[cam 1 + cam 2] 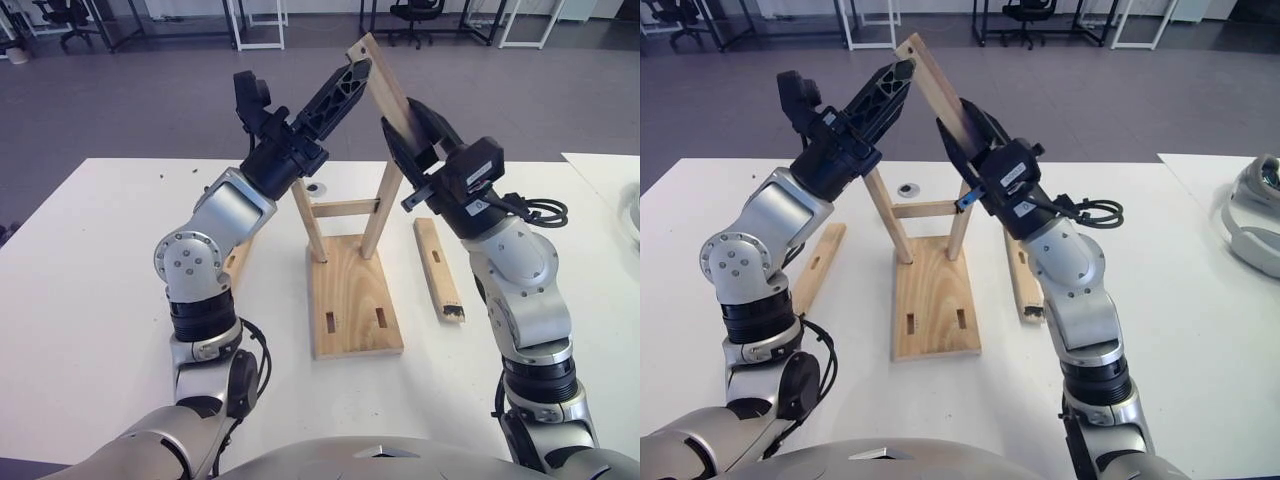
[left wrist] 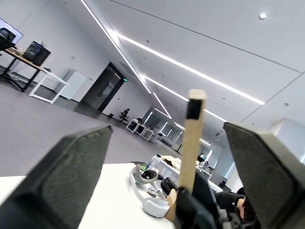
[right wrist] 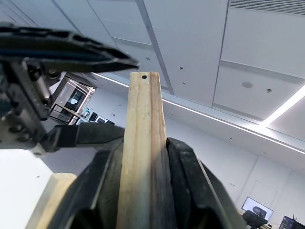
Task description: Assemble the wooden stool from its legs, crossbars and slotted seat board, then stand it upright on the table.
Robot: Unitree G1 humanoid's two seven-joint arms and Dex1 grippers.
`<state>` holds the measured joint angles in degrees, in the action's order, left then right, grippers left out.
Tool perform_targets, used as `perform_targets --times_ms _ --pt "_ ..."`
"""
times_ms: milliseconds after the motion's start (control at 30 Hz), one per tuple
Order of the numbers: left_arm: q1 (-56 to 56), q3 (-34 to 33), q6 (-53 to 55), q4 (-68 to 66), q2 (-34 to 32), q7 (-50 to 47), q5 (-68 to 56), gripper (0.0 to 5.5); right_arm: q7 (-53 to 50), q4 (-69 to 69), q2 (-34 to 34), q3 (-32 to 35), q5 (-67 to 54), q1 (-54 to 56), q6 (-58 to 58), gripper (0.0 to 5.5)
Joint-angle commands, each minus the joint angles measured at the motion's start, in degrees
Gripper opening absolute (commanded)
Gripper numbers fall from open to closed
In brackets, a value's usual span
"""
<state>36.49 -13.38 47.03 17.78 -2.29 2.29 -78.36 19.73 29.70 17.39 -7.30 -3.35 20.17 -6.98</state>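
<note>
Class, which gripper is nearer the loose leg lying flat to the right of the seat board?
Right. The right gripper clamps the tilted bar above that leg; the left gripper stands open by the bar's top end, higher and farther left.

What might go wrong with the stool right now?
A loose bar tilts in the air, gripped near its lower end by the right tool. If that grip slips, the bar might fall onto the stool or table. The open left tool straddles the bar's top and might knock it sideways.
</note>
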Motion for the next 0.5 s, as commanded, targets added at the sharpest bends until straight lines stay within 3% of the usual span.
perform_targets --times_ms 33,300,500 --pt "-0.24 1.01 -0.68 1.2 -0.07 -0.87 -2.55 3.63 0.61 -2.14 -0.49 -1.77 1.81 1.6 0.73 1.31" --pt "-7.41 5.99 -3.43 0.64 -1.22 5.98 4.6 2.26 1.42 -2.08 -1.39 -2.93 2.08 1.4 2.19 1.31" --pt "-5.32 3.32 -4.28 0.27 -3.27 4.94 3.44 1.2 1.34 -1.95 -1.39 -3.13 2.63 0.16 2.67 1.31"
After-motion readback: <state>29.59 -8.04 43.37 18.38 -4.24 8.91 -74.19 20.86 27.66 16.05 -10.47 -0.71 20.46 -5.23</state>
